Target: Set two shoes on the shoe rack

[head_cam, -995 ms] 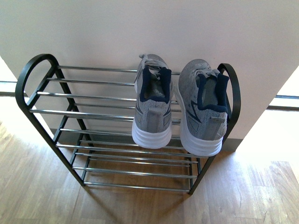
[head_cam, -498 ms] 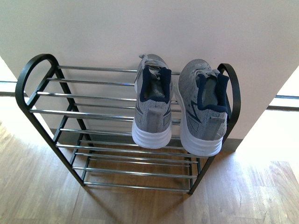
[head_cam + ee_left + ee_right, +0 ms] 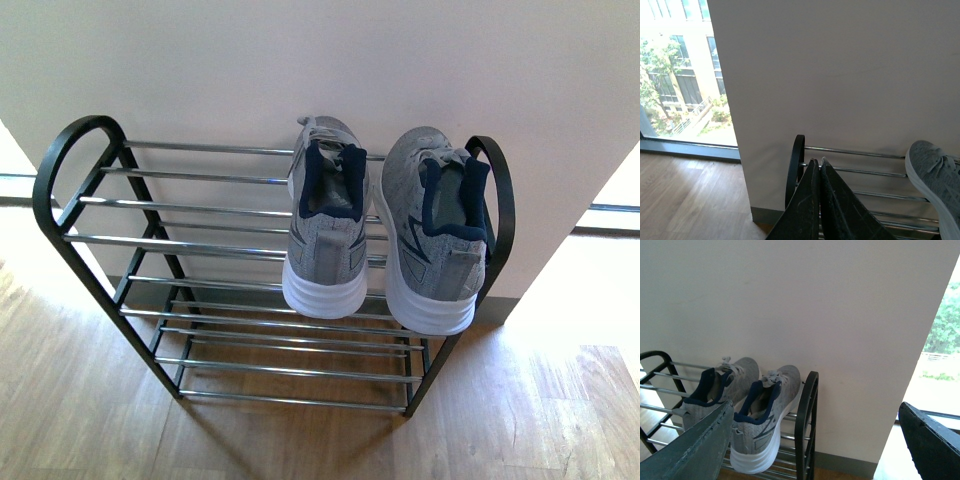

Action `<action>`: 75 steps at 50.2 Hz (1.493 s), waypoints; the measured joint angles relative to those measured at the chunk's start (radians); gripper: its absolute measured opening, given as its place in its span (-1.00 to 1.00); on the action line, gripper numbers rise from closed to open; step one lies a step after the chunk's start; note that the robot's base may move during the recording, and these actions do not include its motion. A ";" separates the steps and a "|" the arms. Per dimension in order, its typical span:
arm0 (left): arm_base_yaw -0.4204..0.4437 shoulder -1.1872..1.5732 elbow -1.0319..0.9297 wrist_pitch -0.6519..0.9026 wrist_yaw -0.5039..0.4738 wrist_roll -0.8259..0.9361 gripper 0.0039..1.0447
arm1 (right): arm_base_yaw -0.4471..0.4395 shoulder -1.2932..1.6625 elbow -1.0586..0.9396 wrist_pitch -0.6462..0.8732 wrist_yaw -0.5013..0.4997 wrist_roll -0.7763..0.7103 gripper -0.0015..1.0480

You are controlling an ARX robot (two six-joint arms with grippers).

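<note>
Two grey knit sneakers with white soles sit side by side on the top tier of the shoe rack (image 3: 70,140), toes toward the wall: the left shoe (image 3: 326,235) and the right shoe (image 3: 432,245) beside the rack's right arch. No arm shows in the front view. In the left wrist view my left gripper (image 3: 816,161) is shut with nothing in it, in front of the rack's arch (image 3: 796,167); a shoe toe (image 3: 932,172) shows to one side. My right gripper (image 3: 816,412) hangs open and apart from the shoes (image 3: 762,422).
The rack stands against a white wall (image 3: 330,60) on a wood floor (image 3: 90,420). Its lower tiers of chrome rods (image 3: 280,345) hold nothing. Windows flank the wall panel on both sides.
</note>
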 joint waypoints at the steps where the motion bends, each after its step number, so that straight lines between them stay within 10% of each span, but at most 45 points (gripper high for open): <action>1: 0.000 -0.013 -0.005 -0.008 0.001 0.000 -0.98 | 0.000 0.000 0.000 0.000 0.000 0.000 0.82; 40: 0.001 -0.486 -0.091 -0.377 0.002 0.000 -0.98 | 0.000 0.000 0.000 0.000 0.000 0.000 0.82; 58: 0.001 -0.657 -0.091 -0.545 0.002 0.000 -0.98 | 0.000 0.000 0.000 0.000 0.000 0.001 -0.53; 75: 0.001 -0.776 -0.091 -0.666 0.002 0.000 -0.98 | 0.000 0.000 0.000 0.000 0.000 0.001 0.67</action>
